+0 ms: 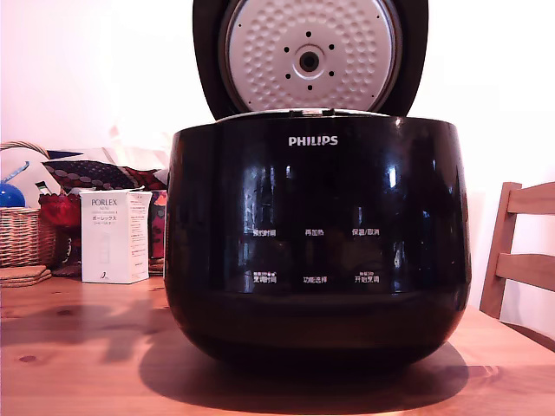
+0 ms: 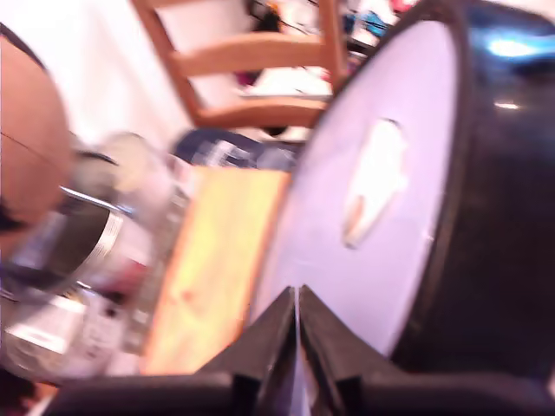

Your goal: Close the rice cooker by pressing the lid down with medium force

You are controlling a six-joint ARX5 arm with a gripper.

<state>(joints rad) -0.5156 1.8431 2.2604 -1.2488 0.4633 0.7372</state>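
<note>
The claw [image 2: 297,299] is sitting at the bottom middle of the wrist view, tips pinched together and holding nothing. The lid [image 1: 310,54] is standing wide open above the rice cooker [image 1: 316,247] on the worktop [image 1: 87,364]. All the pushing down is waiting to be done.

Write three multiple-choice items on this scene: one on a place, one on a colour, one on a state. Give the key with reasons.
1. In the exterior view, where is the white box relative to the rice cooker?
A. To its left
B. To its right
C. On top of it

2. What colour is the rice cooker's body?
A. White
B. Red
C. Black

3. How does the lid stand?
A. Shut
B. Raised open
C. Lying on the table

Key: 1 A, the box stands on the table at the exterior view's left; 2 C, the glossy body is black; 3 B, the lid's dimpled silvery underside faces the camera above the body.
</note>
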